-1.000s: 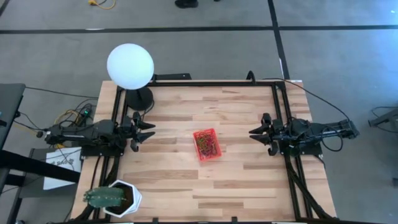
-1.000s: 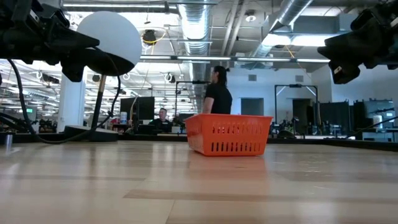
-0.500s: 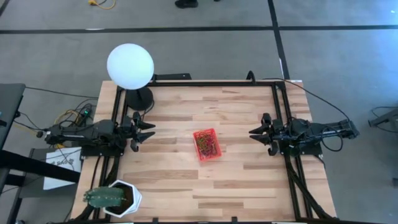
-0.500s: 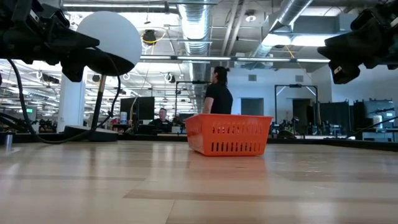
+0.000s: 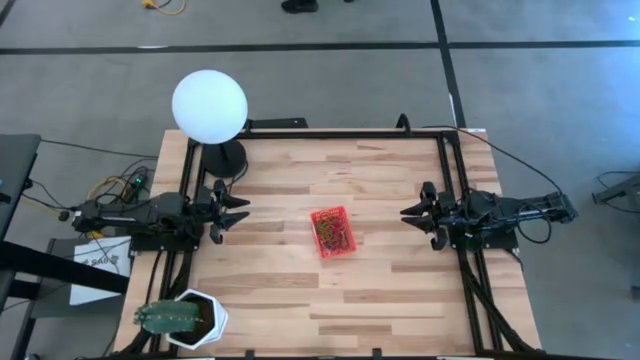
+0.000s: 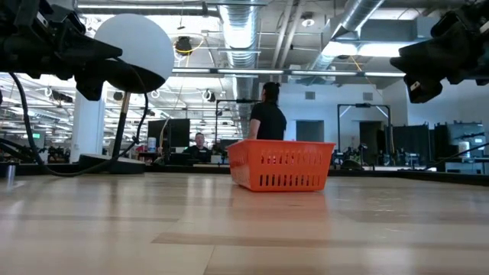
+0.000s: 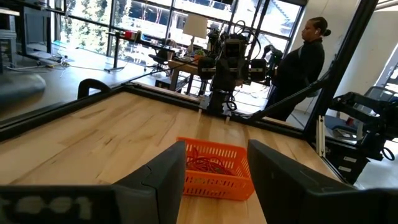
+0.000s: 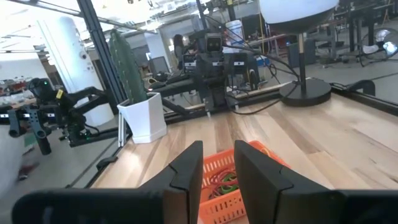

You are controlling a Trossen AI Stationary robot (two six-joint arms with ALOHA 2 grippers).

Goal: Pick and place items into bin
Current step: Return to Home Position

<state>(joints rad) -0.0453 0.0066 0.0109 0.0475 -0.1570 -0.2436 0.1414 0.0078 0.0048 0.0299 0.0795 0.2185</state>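
Nothing has moved on the wooden bench [image 5: 300, 300]. The small red mesh plastic basket [image 6: 283, 172] sits mid-bench between the empty, part-open left gripper [image 5: 237, 211] and the narrowly parted right gripper [image 5: 410, 214], nearer the right.

White globe lamp [image 5: 209, 104] — hex plant pot [image 5: 185, 320] same side; person [image 6: 268, 114] in bkgd.

Both arms folded level, left claw [image 5: 242, 209] and right claw [image 5: 408, 214] facing each other, fingers parted.

Small red mesh-sided bin [image 5: 333, 232] upright mid-table, tangled red, green and yellow rubber bands [image 5: 334, 230] heaped inside.
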